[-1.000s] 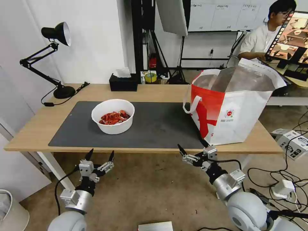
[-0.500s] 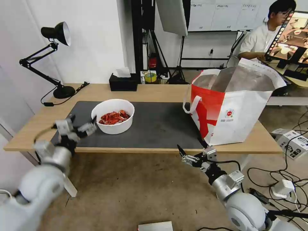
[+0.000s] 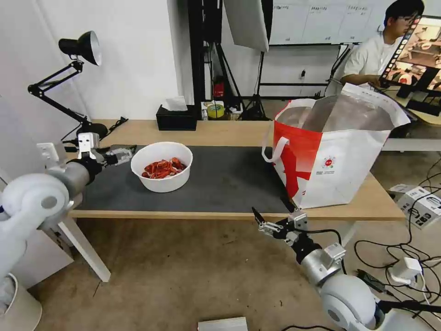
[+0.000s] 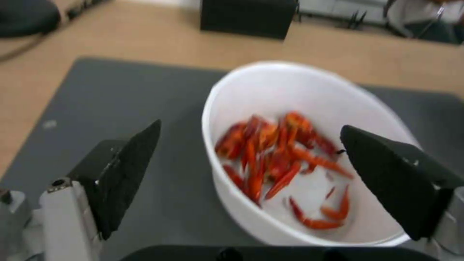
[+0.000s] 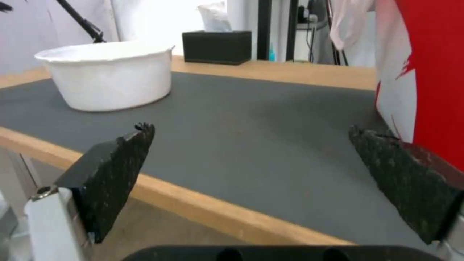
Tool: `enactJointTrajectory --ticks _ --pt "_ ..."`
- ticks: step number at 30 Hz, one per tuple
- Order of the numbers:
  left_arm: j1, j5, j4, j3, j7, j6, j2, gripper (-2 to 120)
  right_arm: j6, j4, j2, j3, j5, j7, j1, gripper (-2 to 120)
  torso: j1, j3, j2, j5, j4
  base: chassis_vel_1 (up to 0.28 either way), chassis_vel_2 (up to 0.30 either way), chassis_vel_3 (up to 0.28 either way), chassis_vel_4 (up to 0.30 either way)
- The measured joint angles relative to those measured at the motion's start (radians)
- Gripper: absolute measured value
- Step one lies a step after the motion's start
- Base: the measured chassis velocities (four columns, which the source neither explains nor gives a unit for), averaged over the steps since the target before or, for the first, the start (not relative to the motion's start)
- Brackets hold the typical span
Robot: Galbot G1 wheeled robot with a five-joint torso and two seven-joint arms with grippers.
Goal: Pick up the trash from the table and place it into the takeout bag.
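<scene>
The trash in sight is a white round bowl (image 3: 161, 166) of red crayfish shells (image 4: 270, 159), standing on the left part of the dark grey mat (image 3: 225, 181) on the table (image 3: 220, 131). My left gripper (image 3: 125, 154) hovers open just left of the bowl's rim, higher than it; in the left wrist view its fingers (image 4: 130, 163) spread wide before the bowl (image 4: 299, 94). The takeout bag (image 3: 330, 151) stands open on the table's right end. My right gripper (image 3: 272, 216) hangs open in front of the table's front edge, near the bag's front corner (image 5: 425, 72).
A black tissue box (image 3: 176, 118) sits at the back edge, a roll of tape (image 3: 215, 110) behind the table. A black desk lamp (image 3: 80, 50) stands on the far left corner. Cables and boxes (image 3: 420, 202) litter the floor on the right; a white bin (image 3: 14, 308) stands low left.
My left arm rose from in front of the table's front edge, swung out left, and now holds its open gripper beside the bowl's left rim. The right gripper barely shifted.
</scene>
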Motion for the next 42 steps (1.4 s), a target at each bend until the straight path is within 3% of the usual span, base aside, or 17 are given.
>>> enactJointTrajectory --ticks 4,18,26,42 --pt "-0.079 -0.028 0.066 0.074 -0.001 0.038 -0.008 100 0.004 -0.003 0.009 0.001 -0.01 -0.002 -0.014 100 0.0 0.0 0.0 0.0002 0.0 0.0 0.0 0.0 0.0" --pt "-0.253 -0.033 0.198 0.251 -0.027 0.067 -0.088 100 0.016 -0.013 0.01 0.008 -0.023 -0.003 -0.031 100 0.0 0.0 0.0 0.0001 0.0001 0.0 0.0 0.0 0.0" --pt "-0.34 -0.033 0.267 0.344 -0.091 0.108 -0.125 100 0.02 -0.022 0.012 0.01 -0.023 -0.003 -0.032 100 0.0 0.0 0.0 0.0002 0.0 0.0 0.0 0.0 0.0" --pt "-0.375 -0.071 0.314 0.379 -0.133 0.126 -0.153 96 0.022 -0.023 0.01 0.01 -0.025 -0.001 -0.029 100 0.0 0.0 0.0 0.0001 0.0002 0.0 0.0 0.0 0.0"
